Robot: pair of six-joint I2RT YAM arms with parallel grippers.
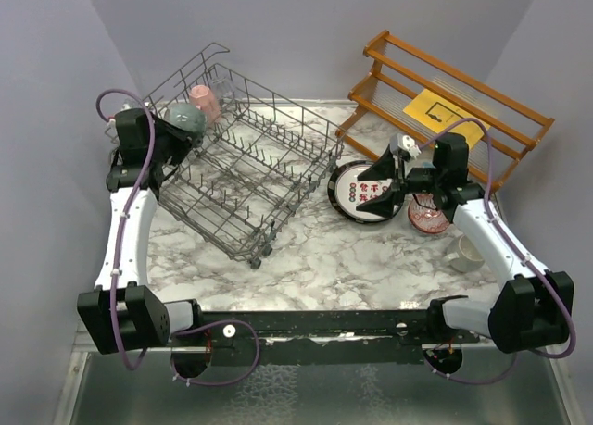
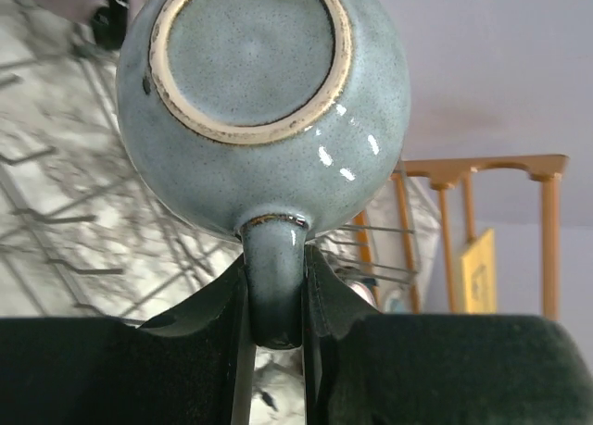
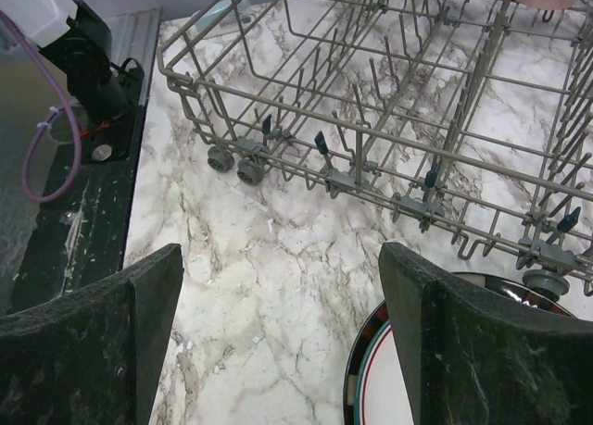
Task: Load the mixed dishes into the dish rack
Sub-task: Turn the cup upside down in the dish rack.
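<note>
Plate [image 1: 341, 190] partly behind right claw [image 1: 372, 181]

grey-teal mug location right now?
Top view, left side: the grey-teal mug hangs by its handle in the left pincer over the far-left corner of the dish rack, beside the pink mug.

mug [image 2: 269, 119] speckled grey-teal | dish rack [image 1: 246, 170] grey | plate [image 1: 348, 192] black-rimmed, red characters
</note>
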